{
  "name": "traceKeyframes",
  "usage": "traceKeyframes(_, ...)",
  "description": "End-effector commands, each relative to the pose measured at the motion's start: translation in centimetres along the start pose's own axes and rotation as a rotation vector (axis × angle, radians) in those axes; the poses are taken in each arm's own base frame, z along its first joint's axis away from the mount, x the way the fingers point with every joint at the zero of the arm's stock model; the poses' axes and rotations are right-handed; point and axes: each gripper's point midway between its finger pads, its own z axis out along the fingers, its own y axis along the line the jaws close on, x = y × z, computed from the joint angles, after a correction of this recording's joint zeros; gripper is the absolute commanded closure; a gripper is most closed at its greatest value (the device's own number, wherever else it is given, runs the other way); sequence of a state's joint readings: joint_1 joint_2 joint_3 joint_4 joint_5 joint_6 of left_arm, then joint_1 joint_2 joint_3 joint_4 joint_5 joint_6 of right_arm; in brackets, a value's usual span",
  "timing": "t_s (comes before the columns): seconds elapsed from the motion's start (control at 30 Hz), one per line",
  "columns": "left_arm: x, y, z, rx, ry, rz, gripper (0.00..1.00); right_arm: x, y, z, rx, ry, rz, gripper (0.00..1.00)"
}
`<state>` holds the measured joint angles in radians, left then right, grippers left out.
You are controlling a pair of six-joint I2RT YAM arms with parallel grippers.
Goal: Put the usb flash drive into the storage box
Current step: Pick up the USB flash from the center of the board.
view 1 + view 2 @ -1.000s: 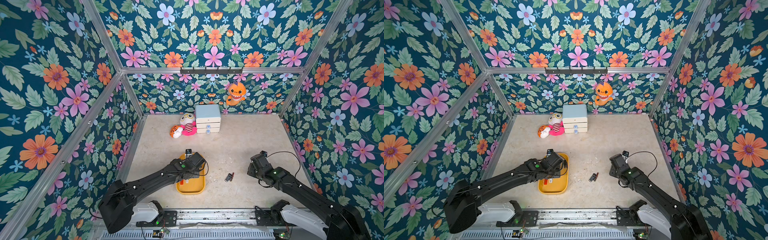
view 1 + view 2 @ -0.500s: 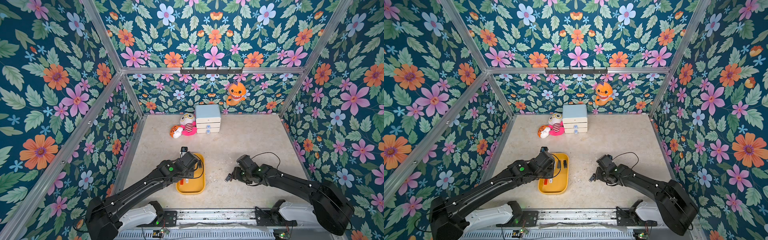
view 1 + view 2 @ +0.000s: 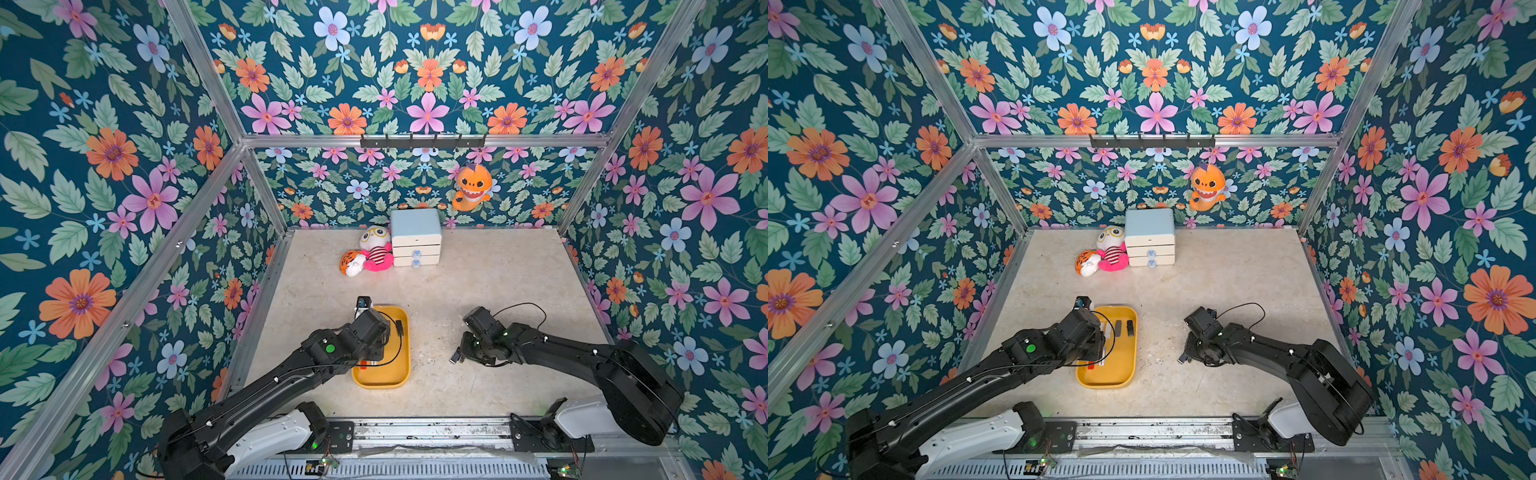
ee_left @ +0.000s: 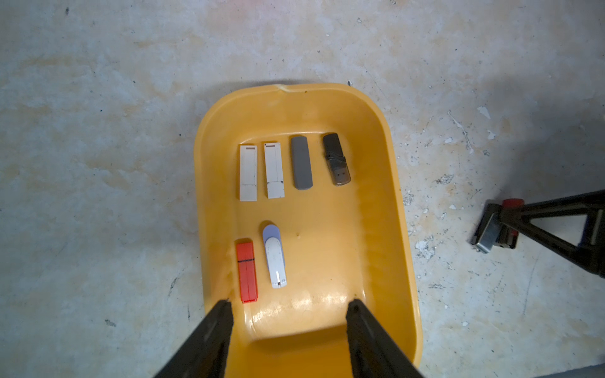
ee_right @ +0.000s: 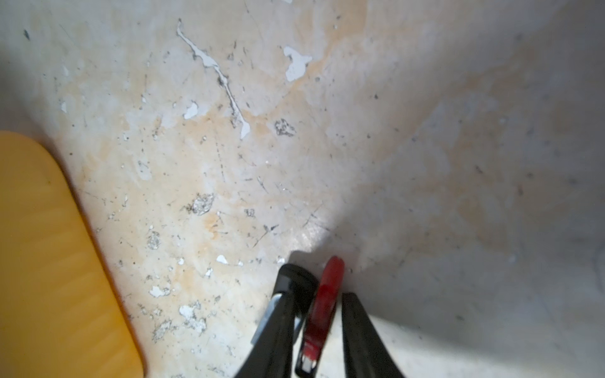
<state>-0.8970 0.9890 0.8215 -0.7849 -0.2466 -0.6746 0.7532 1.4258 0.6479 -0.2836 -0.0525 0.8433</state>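
Grasping: right gripper (image 5: 322, 284) pinches the usb flash drive (image 5: 331, 278); left gripper (image 4: 289, 304) gapes; next, carry it over the storage box (image 4: 402, 229) rim.

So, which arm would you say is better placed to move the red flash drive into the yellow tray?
Right: the right gripper is closed on the flash drive beside the tray. The left gripper hovers open over the tray, holding nothing.
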Motion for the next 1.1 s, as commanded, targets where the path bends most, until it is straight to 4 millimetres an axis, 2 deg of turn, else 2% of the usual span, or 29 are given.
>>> traceKeyframes(0.0,-0.3,0.2,0.1,-0.012,-0.013,0.003,0.39,0.0,-0.1,0.1,0.010,0.000,0.005,0.74)
traceKeyframes(0.3,-0.2,0.2,0.2,-0.018,-0.011,0.005,0.39,0.8,-2.4,-0.6,0.066,-0.007,0.026,0.77)
traceKeyframes(0.57,-0.1,0.3,0.4,-0.028,-0.005,0.007,0.39,1.1,-4.3,-1.2,0.070,-0.018,0.067,0.73)
traceKeyframes(0.63,-0.1,0.3,0.5,-0.028,-0.002,0.008,0.39,1.0,-4.5,-1.3,0.058,-0.023,0.069,0.68)
traceKeyframes(0.7,-0.1,0.2,0.5,-0.028,-0.001,0.008,0.39,0.9,-4.6,-1.4,0.045,-0.018,0.078,0.67)
traceKeyframes(0.9,-0.1,0.3,0.5,-0.030,-0.001,0.008,0.39,0.9,-5.8,-1.7,0.054,-0.011,0.102,0.69)
traceKeyframes(1.07,-0.1,0.2,0.5,-0.030,-0.001,0.009,0.39,1.4,-5.7,-2.0,0.026,-0.004,0.105,0.70)
